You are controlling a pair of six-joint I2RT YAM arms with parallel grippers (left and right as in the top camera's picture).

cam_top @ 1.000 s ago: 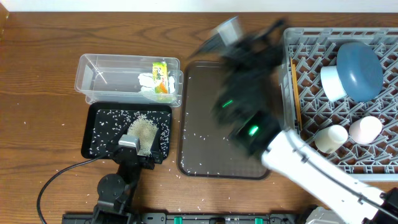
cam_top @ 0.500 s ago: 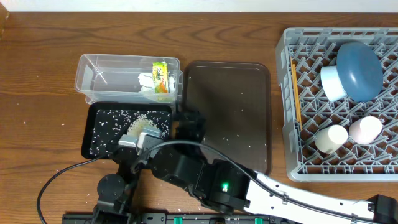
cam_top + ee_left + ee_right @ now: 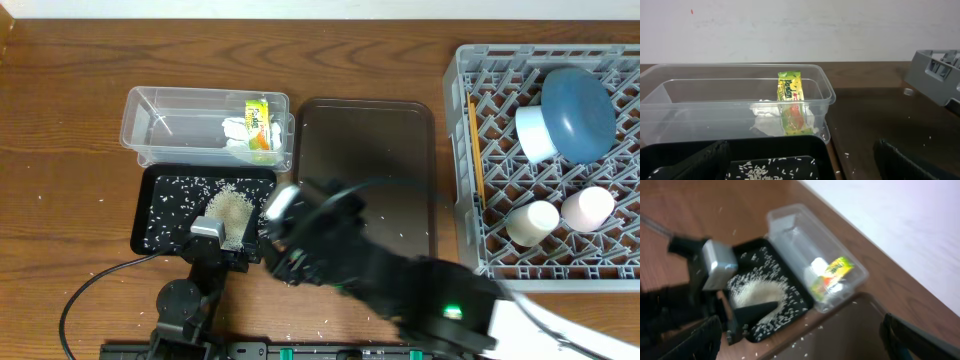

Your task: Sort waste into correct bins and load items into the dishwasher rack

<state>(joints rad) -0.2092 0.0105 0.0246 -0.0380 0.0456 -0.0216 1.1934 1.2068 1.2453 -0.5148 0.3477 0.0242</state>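
The right arm (image 3: 380,270) has swung off the brown tray (image 3: 370,140) toward the black tray (image 3: 141,215), blurred from overhead. Rice (image 3: 228,208) heaps there; wrapper (image 3: 260,122) and tissue (image 3: 236,132) lie in the clear tub (image 3: 170,125), dishes (image 3: 578,112) in the rack (image 3: 457,230); stray grains (image 3: 100,270) dot the surface (image 3: 60,100) left of the left arm (image 3: 185,300), nearer it, I'd say. Left wrist: left claw (image 3: 802,147) apart above the black tray's rim. Right wrist: right claw (image 3: 800,330) apart too

1. I saw the left arm (image 3: 183,300) was all black, with a silver-grey block (image 3: 205,231) near its tip and a thin black cable (image 3: 72,298).
2. The right arm (image 3: 360,262) was black too, motion-blurred, with a green light (image 3: 447,312) and a white link (image 3: 515,325).
3. The fingers (image 3: 700,160) looked matte black.
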